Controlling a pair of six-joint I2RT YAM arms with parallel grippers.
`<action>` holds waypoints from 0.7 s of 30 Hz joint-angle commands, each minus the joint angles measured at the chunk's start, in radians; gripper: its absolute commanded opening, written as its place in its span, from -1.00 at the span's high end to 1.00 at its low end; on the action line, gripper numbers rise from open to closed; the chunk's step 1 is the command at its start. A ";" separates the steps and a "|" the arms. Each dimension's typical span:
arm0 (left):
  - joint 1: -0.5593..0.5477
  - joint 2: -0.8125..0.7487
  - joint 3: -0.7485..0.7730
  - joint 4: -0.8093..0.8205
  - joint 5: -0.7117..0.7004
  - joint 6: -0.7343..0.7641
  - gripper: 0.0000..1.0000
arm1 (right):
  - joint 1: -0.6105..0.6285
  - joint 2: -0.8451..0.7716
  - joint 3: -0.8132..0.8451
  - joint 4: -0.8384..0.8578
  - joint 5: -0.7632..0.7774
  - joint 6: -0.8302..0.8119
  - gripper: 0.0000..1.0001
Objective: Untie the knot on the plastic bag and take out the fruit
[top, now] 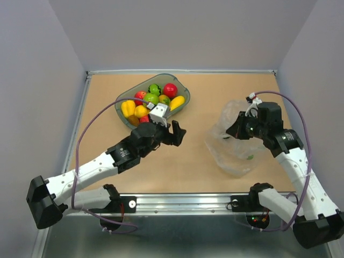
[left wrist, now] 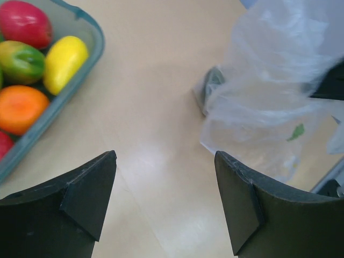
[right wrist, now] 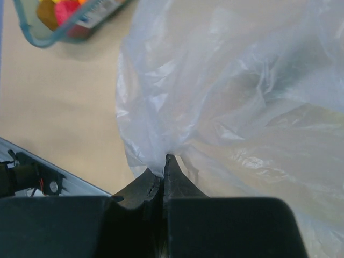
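The clear crinkly plastic bag (top: pixel 235 153) lies on the right of the table and also shows in the left wrist view (left wrist: pixel 269 91). My right gripper (top: pixel 235 130) is shut on a pinch of its film (right wrist: pixel 164 158) at the bag's upper left and holds it up. A dark rounded shape (left wrist: pixel 207 88) shows at the bag's left edge. My left gripper (top: pixel 174 134) is open and empty (left wrist: pixel 164 156) over bare table between tray and bag. A yellow pepper (top: pixel 128 108), a lemon (top: pixel 141 111) and a green apple (top: pixel 152 98) lie in the tray.
The grey-green tray (top: pixel 183 86) stands at the back centre with red apples (top: pixel 170 90), an orange (left wrist: pixel 19 107) and a long yellow mango (left wrist: pixel 63 62). The left wrist covers the tray's front edge. Its corner shows in the right wrist view (right wrist: pixel 37 37). Walls close in the table.
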 commanded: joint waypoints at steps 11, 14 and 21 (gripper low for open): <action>-0.231 0.297 0.128 0.131 -0.099 -0.055 -0.70 | 0.006 0.026 0.238 -0.069 0.278 0.003 0.99; -0.231 0.366 0.158 0.147 -0.164 -0.106 -0.70 | 0.006 0.060 0.303 -0.066 0.260 0.001 0.99; -0.231 0.565 0.286 0.247 -0.185 -0.128 -0.75 | 0.006 0.037 0.207 -0.032 0.201 0.076 0.99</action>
